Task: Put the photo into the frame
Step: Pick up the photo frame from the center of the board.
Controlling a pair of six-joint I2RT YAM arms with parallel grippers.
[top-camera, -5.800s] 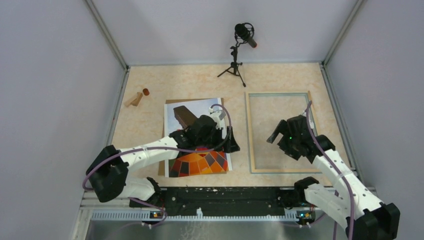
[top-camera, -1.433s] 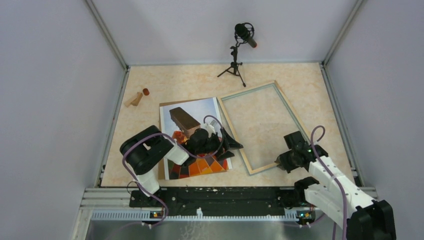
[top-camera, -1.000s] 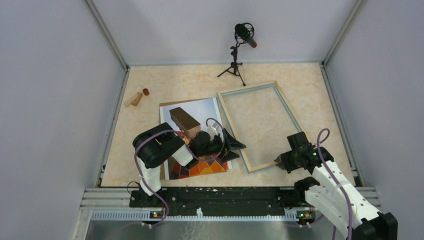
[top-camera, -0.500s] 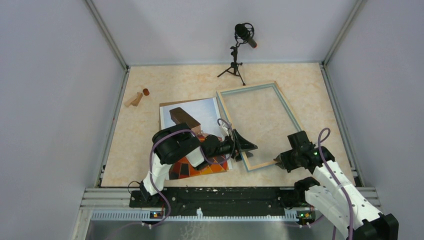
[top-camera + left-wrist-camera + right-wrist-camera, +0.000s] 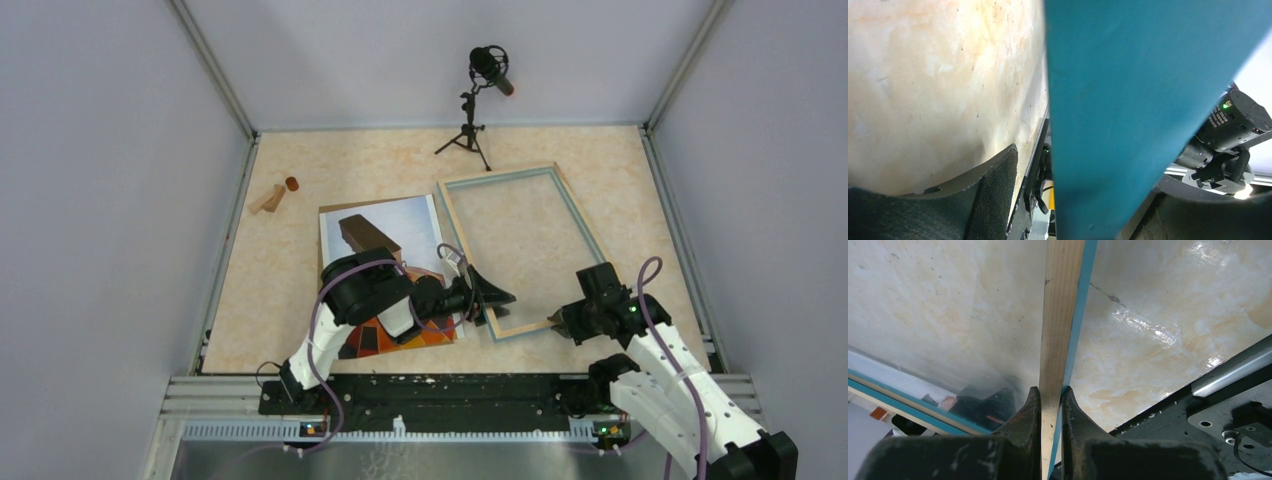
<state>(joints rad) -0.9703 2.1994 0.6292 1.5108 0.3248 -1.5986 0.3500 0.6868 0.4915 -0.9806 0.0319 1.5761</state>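
Observation:
The photo (image 5: 388,216) lies face up at centre left, its orange balloon partly under my left arm. The frame (image 5: 497,176) lies slanted to its right, touching the photo's right edge. My left gripper (image 5: 492,295) sits at the frame's near-left corner. In the left wrist view the frame's blue face (image 5: 1128,100) stands between the open fingers of the left gripper (image 5: 1083,172), with a gap beside the left pad (image 5: 993,192). My right gripper (image 5: 561,322) is shut on the frame's near rail, whose light wood edge (image 5: 1063,315) runs up from the right gripper (image 5: 1050,396).
A microphone on a small tripod (image 5: 478,100) stands at the back. Small wooden pieces (image 5: 270,197) and a red bit (image 5: 292,183) lie at the far left. Grey walls enclose the table, and a black rail (image 5: 440,392) runs along its near edge.
My left gripper has moved right, off the photo, to the frame's near-left corner, and its jaws have narrowed. The frame has turned, its far end swinging left. The right gripper has closed on the frame.

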